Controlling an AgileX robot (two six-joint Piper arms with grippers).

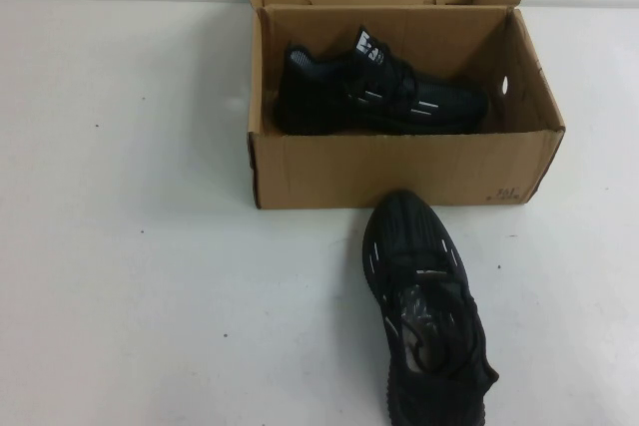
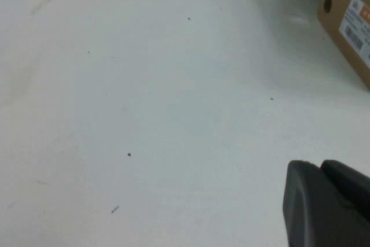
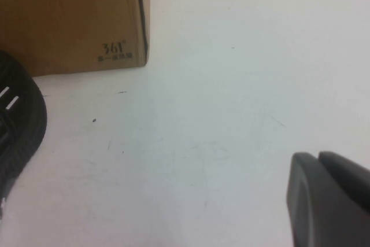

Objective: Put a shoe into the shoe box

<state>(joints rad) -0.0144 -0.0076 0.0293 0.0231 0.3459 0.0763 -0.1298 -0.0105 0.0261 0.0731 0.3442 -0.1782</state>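
Your shoe (image 1: 426, 306) lies on the white table (image 1: 130, 246) in front of the shoe box (image 1: 399, 169), just outside its near wall, toe toward the box and heel toward the robot's side; crumpled paper shows in its opening and short silver-white dashes run along its upper. Its toe sits very close to the box wall, but you cannot tell whether the two touch. In the right wrist view you see the rounded edge of that shoe (image 3: 20, 125) beside the box corner (image 3: 75, 21) that carries small black print. Inside the box, the other black sneaker (image 1: 379, 92) lies on its side along the length of the box, its white-marked tongue tag up. The box stands open, with short flaps raised at the back, and a round hole shows in its right end wall. In the left wrist view you see the other end of the box (image 2: 350, 21), with a round hole and a white barcode label. The left gripper (image 2: 326, 203) and the right gripper (image 3: 329, 198) each hang over bare table, apart from shoe and box; only a dark edge of each shows, but both claws are clenched.
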